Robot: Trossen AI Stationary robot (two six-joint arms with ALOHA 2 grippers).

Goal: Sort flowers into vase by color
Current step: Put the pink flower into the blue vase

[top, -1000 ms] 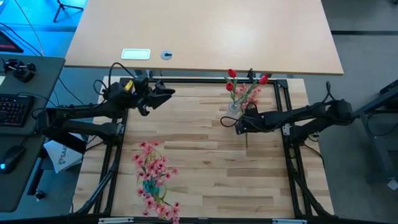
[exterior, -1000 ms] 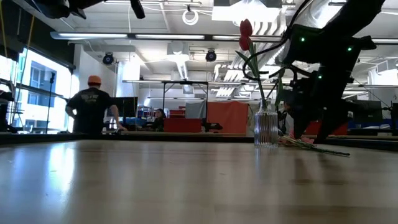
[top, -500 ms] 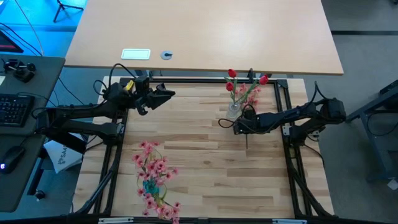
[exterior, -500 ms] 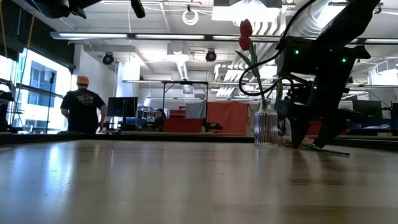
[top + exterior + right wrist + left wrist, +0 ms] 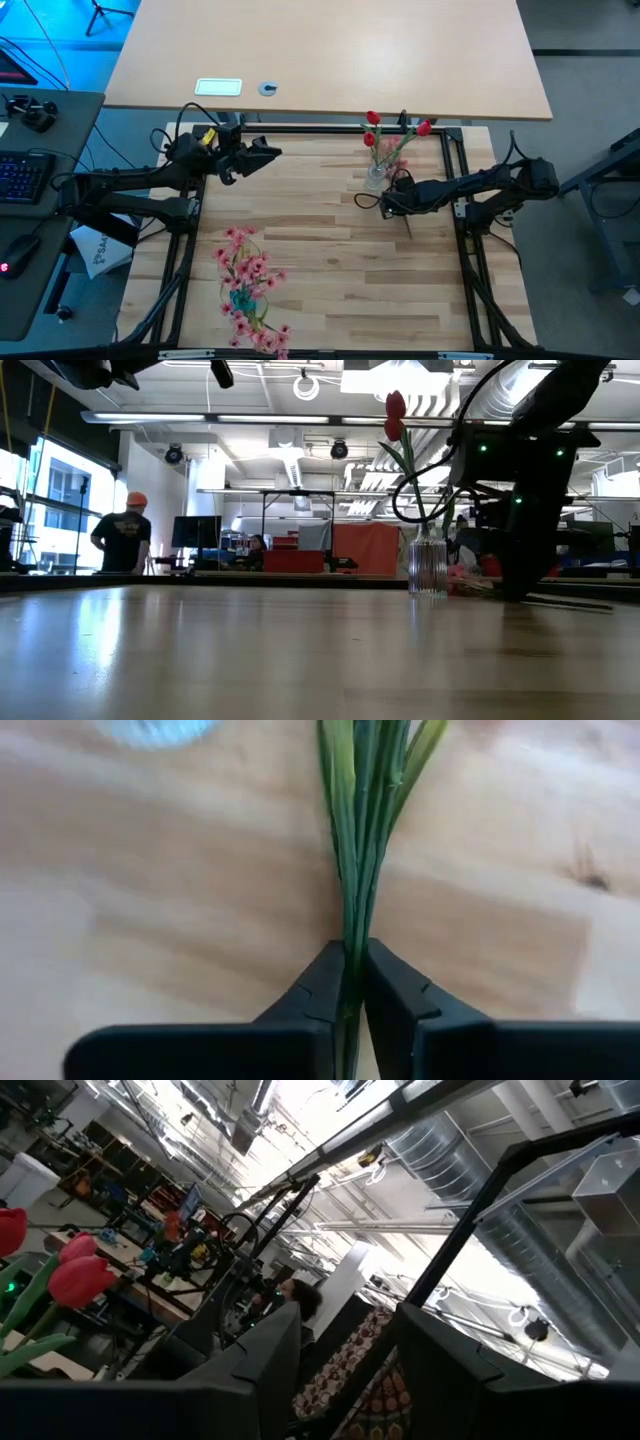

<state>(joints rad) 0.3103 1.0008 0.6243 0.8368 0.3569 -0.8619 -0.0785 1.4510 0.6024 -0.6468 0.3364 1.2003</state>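
The worktop (image 5: 330,270) is a pale wood-plank surface inside a dark frame; its broad middle lies bare, with open room between the two arms. In the low view the wood runs flat toward the room behind, where a person (image 5: 124,535) in an orange cap stands well beyond the far edge.

The left hand (image 5: 262,153) hangs above the far left of the worktop, away from every flower; from above its fingers look parted, and its own wrist view shows two dark fingers (image 5: 270,1360) with a gap between them and nothing held. That view looks up at ceiling ducts and catches red buds (image 5: 75,1275) at its edge.

The right hand (image 5: 383,203) sits low beside the glass vase (image 5: 376,177) near the far right corner. The overhead view hides its fingertips under the wrist; the right wrist view alone shows them clenched on a bundle of green stems (image 5: 362,840) lying on the wood. In the low view the arm's bulk blocks the grasp.

Red buds (image 5: 372,120) stand in the vase, with pink blossoms (image 5: 403,150) just beside it. A spray of pink flowers (image 5: 248,290) lies at the near left, its lower end cut off by the frame.
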